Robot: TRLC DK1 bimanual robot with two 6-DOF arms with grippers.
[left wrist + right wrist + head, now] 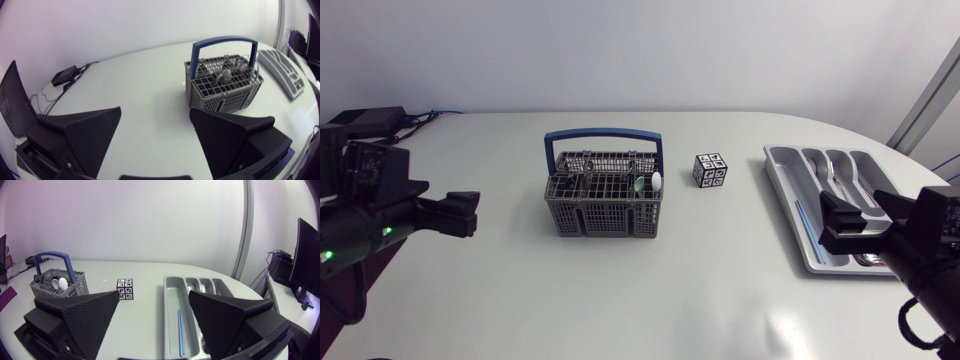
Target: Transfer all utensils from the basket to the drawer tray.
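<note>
The left gripper (155, 111) has its fingers spread wide with nothing between them, high over the bench (520, 300). Seen from above, the basket (605, 200) lies at its three o'clock, nearer to this arm than to the other. The remaining utensils (647, 183) stand upright in the basket's three o'clock end, toward the tray (788, 185). The right gripper (842, 222), equally spread and empty, hangs over the tray's six o'clock end. A grasp likely has to descend from above.
</note>
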